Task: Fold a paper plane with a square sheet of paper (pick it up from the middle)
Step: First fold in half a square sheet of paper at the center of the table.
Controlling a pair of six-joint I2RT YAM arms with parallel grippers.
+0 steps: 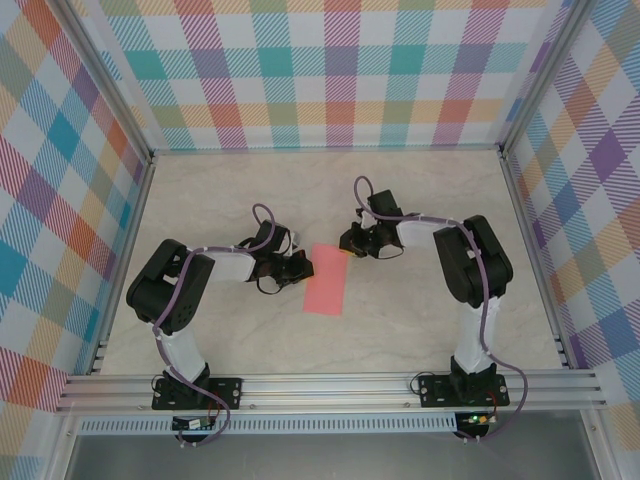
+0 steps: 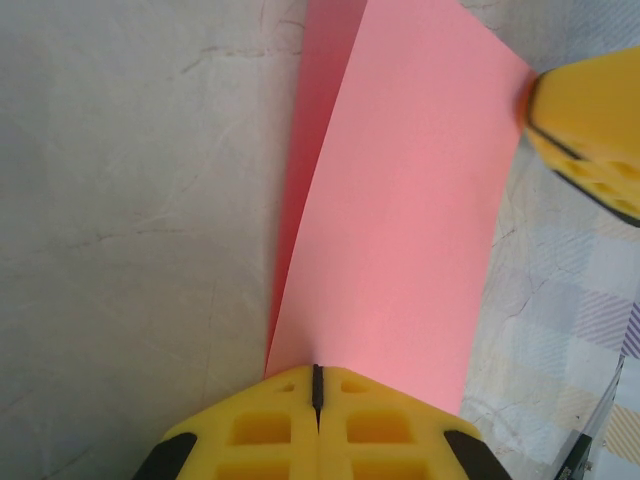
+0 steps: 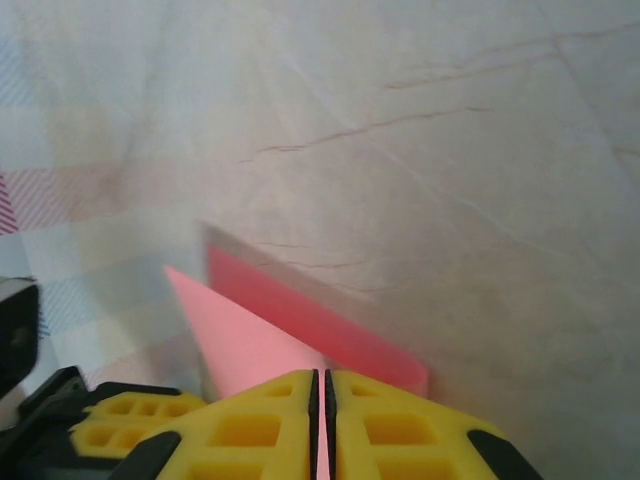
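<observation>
The salmon-pink folded paper strip (image 1: 325, 280) is held at the middle of the pale marbled table (image 1: 430, 200), one long edge pinched by the pressed-together left gripper (image 2: 317, 375) and its far corner nipped by the right gripper (image 3: 321, 380), which is closed on a pink sliver. If the two grips are pulled or twisted unevenly, the thin sheet could be torn, slipped free or creased off-line. How much paper is caught inside each grip is hidden, and the lower layer is largely covered.

A lab test booth: aluminium frame (image 1: 330, 385), checkered cloth walls (image 1: 330, 70), marbled tabletop (image 1: 400, 335).
</observation>
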